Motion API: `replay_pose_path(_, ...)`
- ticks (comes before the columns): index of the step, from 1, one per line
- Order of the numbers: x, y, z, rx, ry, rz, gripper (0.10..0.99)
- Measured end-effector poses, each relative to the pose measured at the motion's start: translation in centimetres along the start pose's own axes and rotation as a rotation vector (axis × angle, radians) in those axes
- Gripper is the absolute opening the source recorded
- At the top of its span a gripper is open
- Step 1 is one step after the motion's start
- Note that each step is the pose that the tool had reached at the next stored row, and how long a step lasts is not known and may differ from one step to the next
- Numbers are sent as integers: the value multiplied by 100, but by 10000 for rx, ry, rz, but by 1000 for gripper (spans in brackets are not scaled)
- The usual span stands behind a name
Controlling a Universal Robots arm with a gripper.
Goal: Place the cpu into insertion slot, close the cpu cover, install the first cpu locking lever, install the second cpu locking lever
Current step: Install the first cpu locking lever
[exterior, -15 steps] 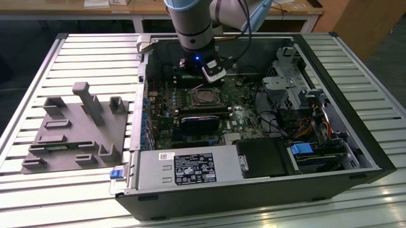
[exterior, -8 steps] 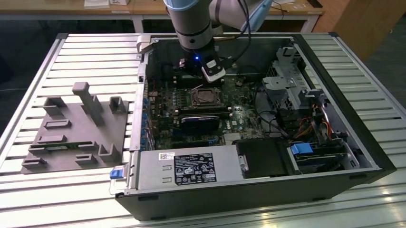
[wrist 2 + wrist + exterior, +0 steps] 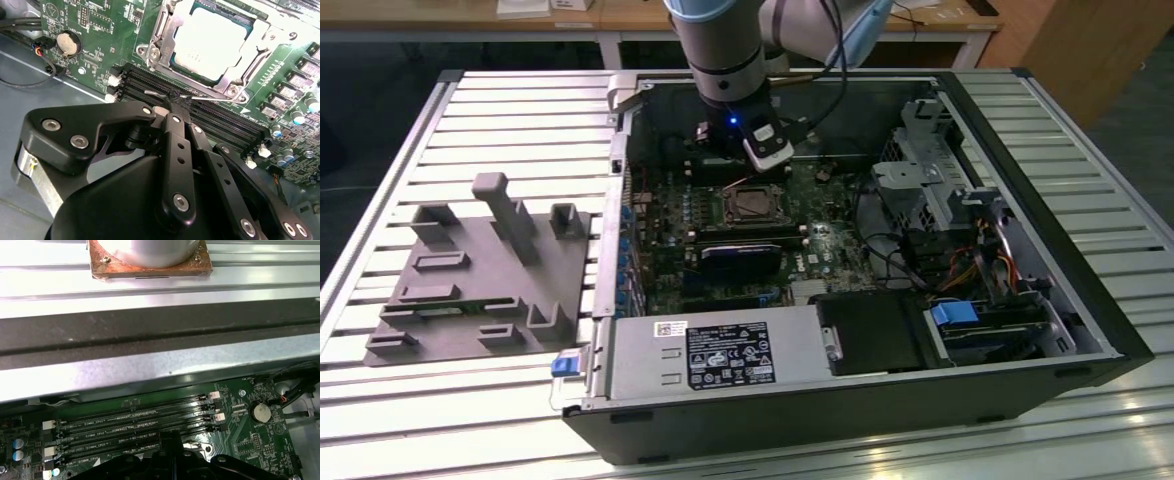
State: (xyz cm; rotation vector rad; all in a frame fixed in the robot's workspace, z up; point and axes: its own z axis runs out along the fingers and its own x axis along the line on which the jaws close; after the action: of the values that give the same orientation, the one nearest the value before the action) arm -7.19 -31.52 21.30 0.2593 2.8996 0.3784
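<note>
In the second wrist view the cpu lies silvery in the insertion slot of the green motherboard. The cpu cover is down flat around it, framing its top. A thin wire locking lever runs along the socket's edge beside the memory slots. My gripper is shut, and its black fingertips meet right at this lever and touch it. In the exterior view the gripper hangs inside the open case, just behind the socket. The gripper's black links show over the memory slots in the first wrist view.
The open computer case stands on a slatted table. A grey fixture block lies at the exterior view's left. The power supply, a drive cage and cables crowd the case. A coin battery sits near the slots.
</note>
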Motion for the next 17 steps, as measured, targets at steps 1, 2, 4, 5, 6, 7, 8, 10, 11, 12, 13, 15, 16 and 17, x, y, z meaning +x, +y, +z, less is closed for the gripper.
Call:
replay_pose_path(1, 0, 0, 0, 0, 0, 0, 102)
replay_pose_path(2, 0, 0, 0, 0, 0, 0, 102)
replay_pose_path(4, 1, 1, 0, 0, -1, 0, 102)
replay_pose_path(5, 4, 0, 2, -2, -14, -1, 102)
replay_pose_path(6, 6, -1, 5, 0, -43, -11, 102)
replay_pose_path(7, 8, -3, 9, 3, -77, -22, 102)
replay_pose_path(8, 11, -4, 12, 12, -114, -34, 102)
replay_pose_path(10, 16, -7, 17, 29, -185, -58, 102)
replay_pose_path(11, 19, -8, 18, 37, -212, -67, 102)
replay_pose_path(12, 20, -8, 20, 43, -230, -73, 102)
replay_pose_path(13, 21, -8, 21, 55, -247, -81, 102)
replay_pose_path(15, 26, -7, 23, 84, -277, -95, 102)
replay_pose_path(16, 28, -7, 24, 94, -289, -100, 102)
replay_pose_path(17, 31, -7, 24, 102, -301, -102, 102)
